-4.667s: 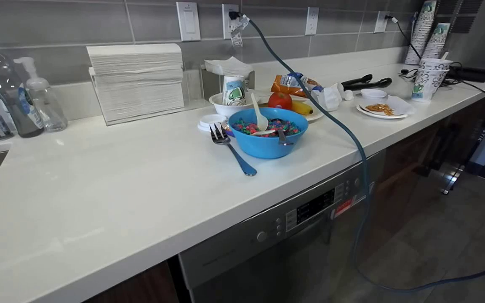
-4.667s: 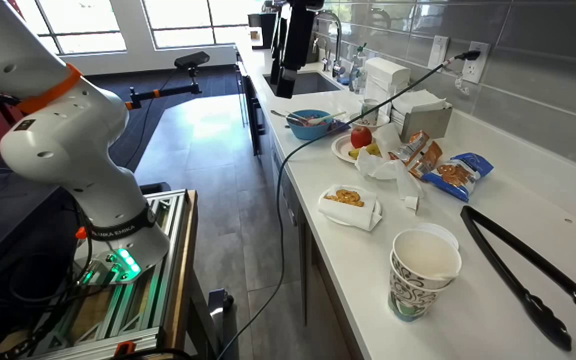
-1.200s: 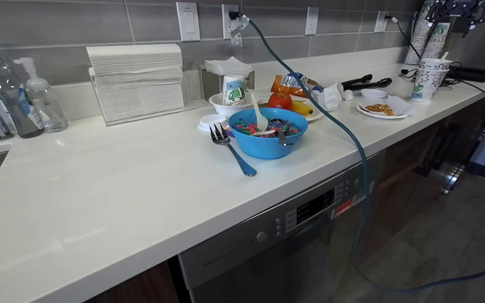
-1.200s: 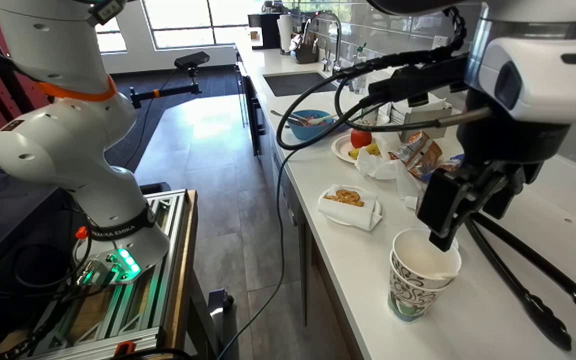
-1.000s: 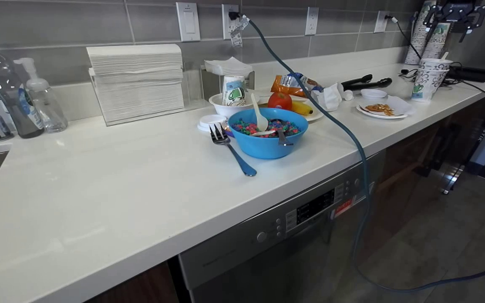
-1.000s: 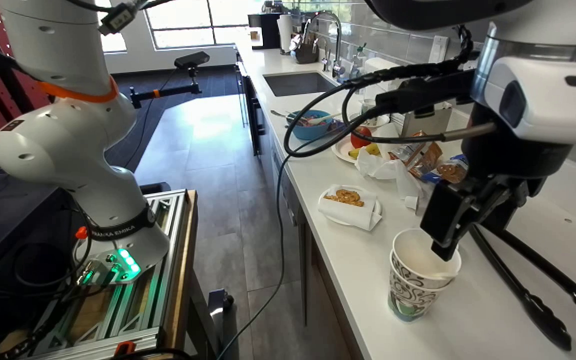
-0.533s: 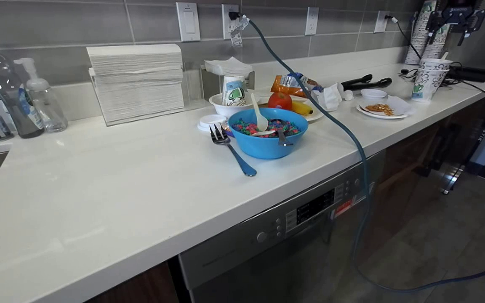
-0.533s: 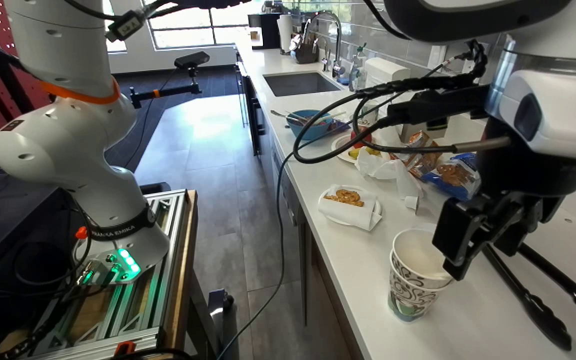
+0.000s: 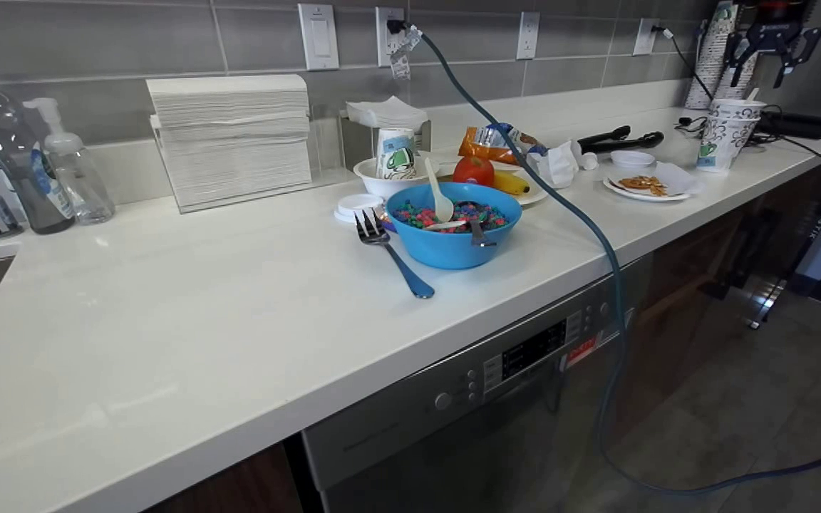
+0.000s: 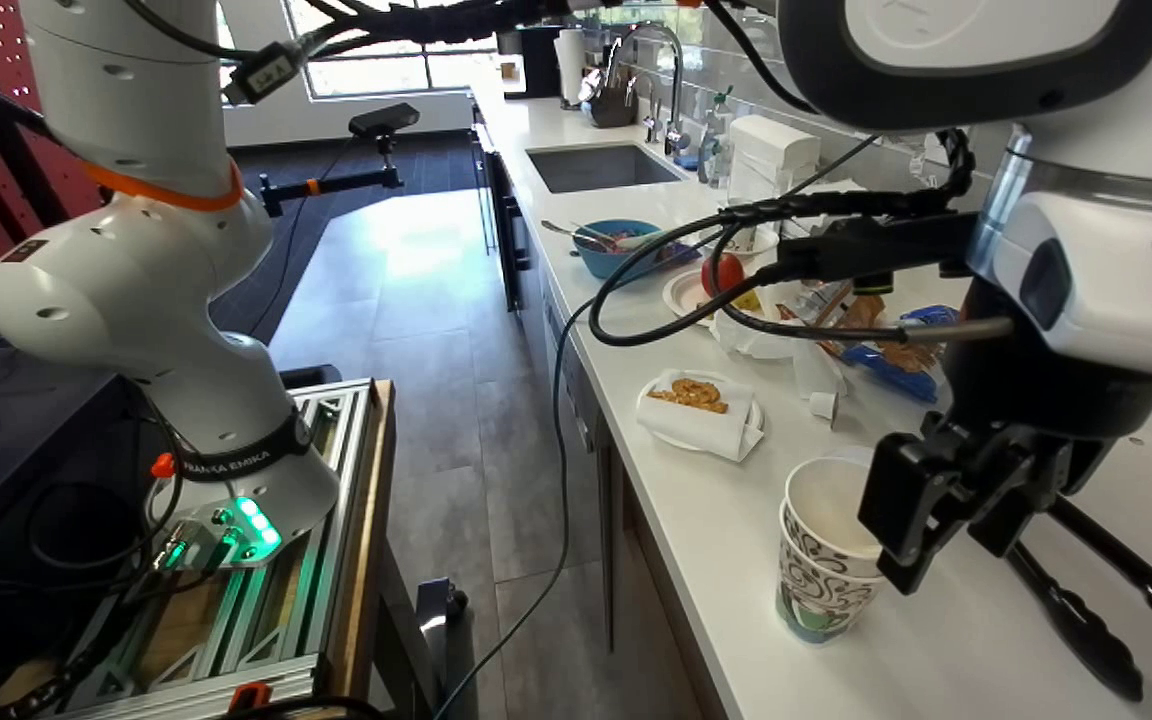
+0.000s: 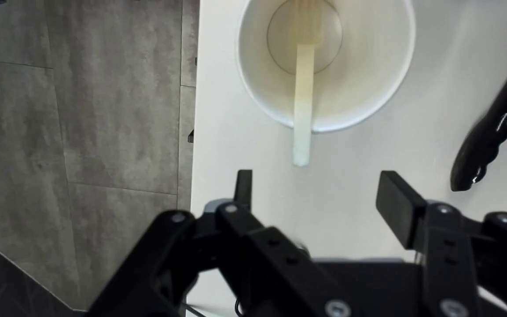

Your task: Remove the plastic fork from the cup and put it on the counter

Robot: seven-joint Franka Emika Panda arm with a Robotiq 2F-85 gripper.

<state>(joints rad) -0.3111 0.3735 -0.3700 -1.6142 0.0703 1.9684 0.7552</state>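
Glossy white counter (image 9: 204,306): beneath gripper (image 11: 318,193), spread wide, holding nothing. Printed paper cups (image 10: 821,570), 2, nested: just ahead of gripper. Plastic fork (image 11: 304,88): in upper cup (image 11: 368,83), overhanging towards the gap; advance, straddle handle (image 11: 302,145), pinch squarely, lift clear.

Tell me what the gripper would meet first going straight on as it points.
Probably the handle of the plastic fork: its end lies ahead of the open jaws in the wrist view. Depth is unclear; the gripper might instead reach the counter.
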